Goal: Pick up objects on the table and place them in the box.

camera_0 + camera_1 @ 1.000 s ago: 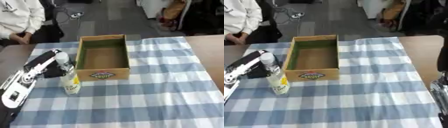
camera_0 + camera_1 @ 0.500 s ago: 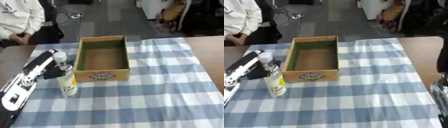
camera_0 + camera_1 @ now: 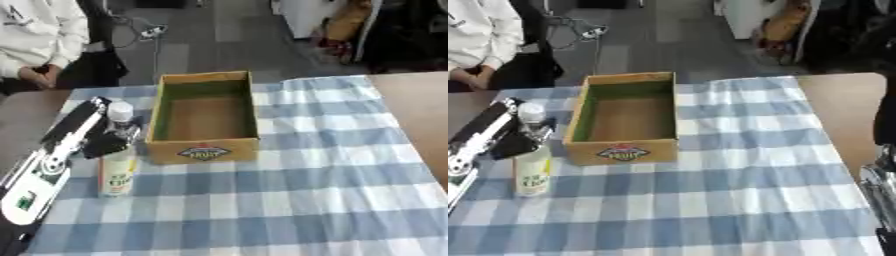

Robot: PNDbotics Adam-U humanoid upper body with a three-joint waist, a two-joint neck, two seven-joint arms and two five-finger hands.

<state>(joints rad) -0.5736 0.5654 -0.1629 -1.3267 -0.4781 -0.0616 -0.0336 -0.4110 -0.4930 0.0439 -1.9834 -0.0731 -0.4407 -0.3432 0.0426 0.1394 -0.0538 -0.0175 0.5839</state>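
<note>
- One bottle [image 3: 118, 155] with a white cap and yellow label stands upright on the checked cloth [image 3: 306, 200], just left of the box [image 3: 204, 120] and nearly touching its front corner.
- My left hand [image 3: 101, 142] sits against its upper half; dark fingers appear curled round it, though I can't see them clearly.
- Compared with a second ago, the hand has turned and the bottle has gone from leaning to upright, its base swinging left.
- Box is open and looks empty.
- Right arm shows at the right edge; its fingers I cannot tell.
- Judgement: grasp made, lift not started.
</note>
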